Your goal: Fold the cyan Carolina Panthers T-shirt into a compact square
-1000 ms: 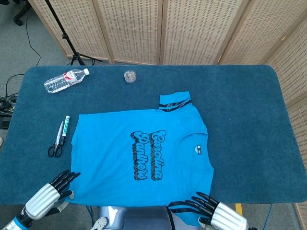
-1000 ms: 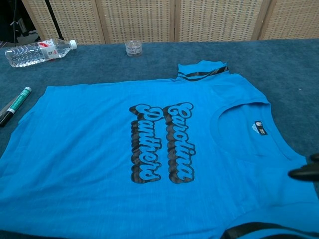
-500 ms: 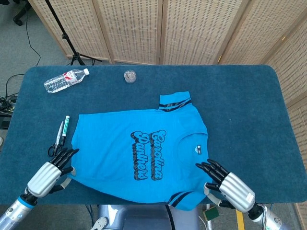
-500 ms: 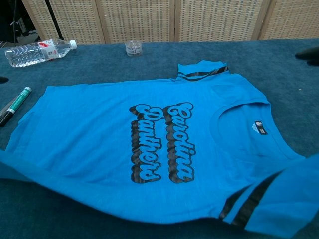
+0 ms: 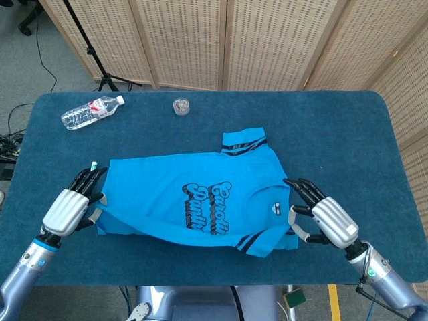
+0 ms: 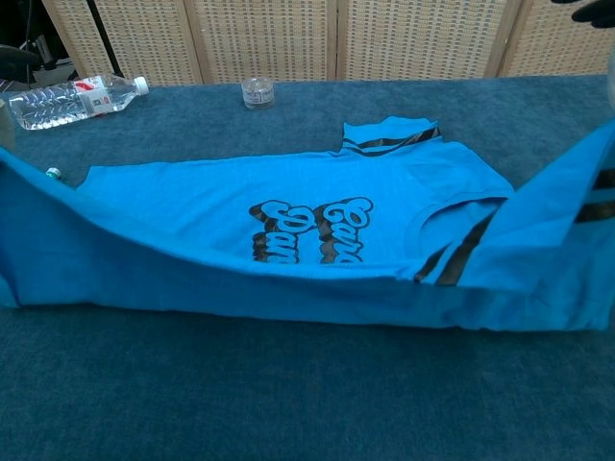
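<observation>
T-shirt (image 5: 194,200) lies mid-table on the blue cloth (image 5: 348,134), its near edge lifted and doubled over toward the far side, covering the lower half of the lettering. My left hand (image 5: 70,204) grips the hem corner, dark fingers (image 5: 87,179) stretched out beside the fabric. My right hand (image 5: 328,219) holds the collar-side edge, thumb tucked under. Just beyond the left fingertips only a marker's (image 5: 94,164) tip shows. In the chest view both hands show partly at the side edges.
</observation>
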Tool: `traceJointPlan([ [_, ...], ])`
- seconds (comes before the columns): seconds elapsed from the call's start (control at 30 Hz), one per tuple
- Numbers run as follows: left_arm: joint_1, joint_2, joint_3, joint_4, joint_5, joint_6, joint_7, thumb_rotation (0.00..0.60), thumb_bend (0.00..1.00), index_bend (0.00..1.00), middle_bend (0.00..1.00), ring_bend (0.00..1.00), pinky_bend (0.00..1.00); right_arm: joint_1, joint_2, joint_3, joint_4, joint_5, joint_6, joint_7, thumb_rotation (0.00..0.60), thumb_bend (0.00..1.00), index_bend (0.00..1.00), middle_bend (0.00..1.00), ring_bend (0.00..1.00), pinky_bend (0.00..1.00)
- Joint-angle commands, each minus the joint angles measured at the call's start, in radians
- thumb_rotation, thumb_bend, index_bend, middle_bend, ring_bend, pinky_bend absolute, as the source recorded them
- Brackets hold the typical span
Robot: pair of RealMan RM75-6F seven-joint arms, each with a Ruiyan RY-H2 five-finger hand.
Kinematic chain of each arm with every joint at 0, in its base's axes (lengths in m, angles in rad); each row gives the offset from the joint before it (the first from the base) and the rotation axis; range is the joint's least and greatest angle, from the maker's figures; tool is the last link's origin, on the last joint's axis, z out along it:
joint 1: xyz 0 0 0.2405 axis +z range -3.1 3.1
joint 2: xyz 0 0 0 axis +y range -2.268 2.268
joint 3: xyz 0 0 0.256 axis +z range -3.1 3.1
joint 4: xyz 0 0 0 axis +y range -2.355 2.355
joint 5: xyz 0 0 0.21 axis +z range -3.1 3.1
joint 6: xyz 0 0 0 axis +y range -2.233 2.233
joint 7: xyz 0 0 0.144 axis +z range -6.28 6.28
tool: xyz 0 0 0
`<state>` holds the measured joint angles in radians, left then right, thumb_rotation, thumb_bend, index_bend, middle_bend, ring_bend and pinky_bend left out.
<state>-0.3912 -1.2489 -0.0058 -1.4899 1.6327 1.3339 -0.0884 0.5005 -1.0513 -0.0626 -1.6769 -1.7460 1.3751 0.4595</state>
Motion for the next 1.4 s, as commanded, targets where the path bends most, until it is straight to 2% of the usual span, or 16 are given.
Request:
traceJointPlan([
  [0.03, -0.032, 0.002, -0.037, -0.025, -0.062, -0.062, 0.049, 0.600, 0.54, 0.78, 0.00, 0.00, 0.00, 0.041, 0.003, 0.051, -0.004, 0.071, -0.067, 0.018, 0.600, 0.52, 0.67, 0.03, 0.00, 0.00],
  [0.3, -0.092, -0.025, -0.100, -0.024, -0.197, -0.186, 0.116, 0.600, 0.54, 0.78, 0.00, 0.00, 0.00, 0.112, -0.032, 0.146, 0.052, 0.216, -0.195, 0.059, 0.600, 0.52, 0.67, 0.03, 0.00, 0.00],
  [0.6, -0.145, -0.076, -0.164, 0.032, -0.332, -0.271, 0.142, 0.600, 0.54, 0.78, 0.00, 0.00, 0.00, 0.204, -0.091, 0.219, 0.147, 0.328, -0.362, 0.078, 0.600, 0.52, 0.67, 0.03, 0.00, 0.00],
  [0.87, -0.186, -0.128, -0.194, 0.111, -0.415, -0.335, 0.161, 0.600, 0.54, 0.78, 0.00, 0.00, 0.00, 0.271, -0.153, 0.270, 0.257, 0.414, -0.477, 0.073, 0.600, 0.52, 0.67, 0.03, 0.00, 0.00],
  [1.17, -0.218, -0.189, -0.221, 0.185, -0.484, -0.342, 0.221, 0.600, 0.54, 0.78, 0.00, 0.00, 0.00, 0.335, -0.214, 0.311, 0.366, 0.461, -0.574, 0.092, 0.600, 0.52, 0.67, 0.03, 0.00, 0.00],
  [1.4, -0.240, -0.222, -0.248, 0.215, -0.589, -0.356, 0.314, 0.600, 0.55, 0.78, 0.00, 0.00, 0.00, 0.403, -0.270, 0.349, 0.471, 0.509, -0.663, 0.088, 0.600, 0.52, 0.67, 0.03, 0.00, 0.00],
])
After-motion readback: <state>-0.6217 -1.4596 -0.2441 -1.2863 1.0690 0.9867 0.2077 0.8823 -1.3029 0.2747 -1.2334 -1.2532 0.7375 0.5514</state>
